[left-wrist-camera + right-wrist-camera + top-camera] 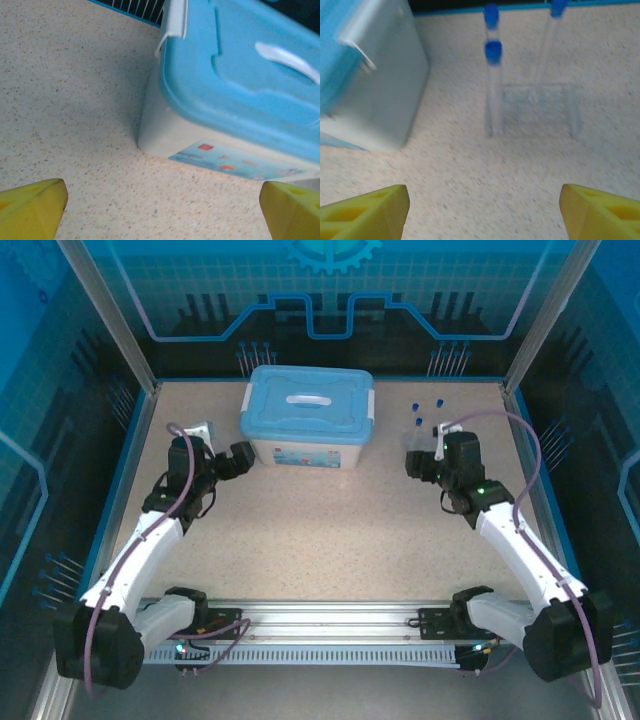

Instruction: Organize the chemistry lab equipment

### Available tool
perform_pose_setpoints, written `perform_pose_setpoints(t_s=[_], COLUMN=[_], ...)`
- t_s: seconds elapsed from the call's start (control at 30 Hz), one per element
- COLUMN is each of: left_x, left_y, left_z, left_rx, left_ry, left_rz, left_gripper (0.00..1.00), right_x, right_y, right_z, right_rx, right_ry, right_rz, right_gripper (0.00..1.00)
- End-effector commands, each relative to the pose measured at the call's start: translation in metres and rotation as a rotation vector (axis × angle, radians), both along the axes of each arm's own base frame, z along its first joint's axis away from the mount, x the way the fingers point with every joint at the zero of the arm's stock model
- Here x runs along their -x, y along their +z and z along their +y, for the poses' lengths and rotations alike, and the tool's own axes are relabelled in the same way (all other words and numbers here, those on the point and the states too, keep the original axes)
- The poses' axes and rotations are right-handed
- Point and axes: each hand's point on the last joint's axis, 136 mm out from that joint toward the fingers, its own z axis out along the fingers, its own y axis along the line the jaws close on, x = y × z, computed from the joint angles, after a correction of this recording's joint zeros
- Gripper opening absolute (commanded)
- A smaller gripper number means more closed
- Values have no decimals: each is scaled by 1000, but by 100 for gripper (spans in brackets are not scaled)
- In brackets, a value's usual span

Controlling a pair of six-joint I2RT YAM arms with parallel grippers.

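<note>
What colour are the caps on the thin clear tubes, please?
Blue caps, best seen from the right wrist.

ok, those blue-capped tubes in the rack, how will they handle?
The tubes look thin, clear and smooth: probably light, slippery, maybe fragile. Standing tall in the low clear rack, they may tip if nudged sideways. Round, so likely to roll once laid flat.

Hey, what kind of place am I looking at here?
Likely a robot test cell staged as a chemistry bench, not a real lab: two white robot arms mounted at a speckled table, aluminium frame posts with blue circuit-print panels around it, and blue-capped tubes in a clear rack.
</note>
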Motion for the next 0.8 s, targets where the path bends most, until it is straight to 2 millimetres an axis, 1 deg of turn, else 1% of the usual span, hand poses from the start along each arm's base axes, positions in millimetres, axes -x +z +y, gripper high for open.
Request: perform_pose_setpoints(t_s=[0.0, 0.1, 0.13, 0.17, 0.2, 0.23, 0.37, 0.47, 0.6, 0.67, 0.77], left_x=[-3, -4, -5, -6, -8, -9, -21, -33, -42, -45, -50], left_y=[-3, -25, -30, -35, -40, -43, -61, -71, -86, -92, -91], left_z=[0, 14, 17, 19, 21, 24, 30, 28, 29, 29, 29], left_rx=[-99, -163, -186, -217, -245, -265, -335, -358, -342, -324, -329], left_ry=[-47, 12, 20, 19, 21, 30, 39, 26, -3, -23, -51], left_rz=[-69, -69, -78, -90, -97, -100, -91, -107, -99, -102, -121], left_gripper=[99, 99, 99, 99, 99, 99, 99, 99, 99, 99, 99], right_x=[-4, -2, -1, 0, 1, -1, -6, -13, -20, -24, -30], right_y=[5, -11, -14, -16, -20, -18, -31, -41, -53, -60, -68], right_z=[-21, -20, -20, -20, -22, -24, -29, -25, -23, -24, -26], right_rx=[73, 111, 129, 143, 161, 167, 219, 223, 237, 240, 221], right_ry=[-94, -63, -52, -42, -43, -56, -74, -51, -33, -28, -20], right_rz=[-110, -190, -224, -260, -279, -302, -273, -273, -265, -260, -260], right_gripper=[80, 81, 85, 93, 99, 100, 100, 100, 100, 100, 100])
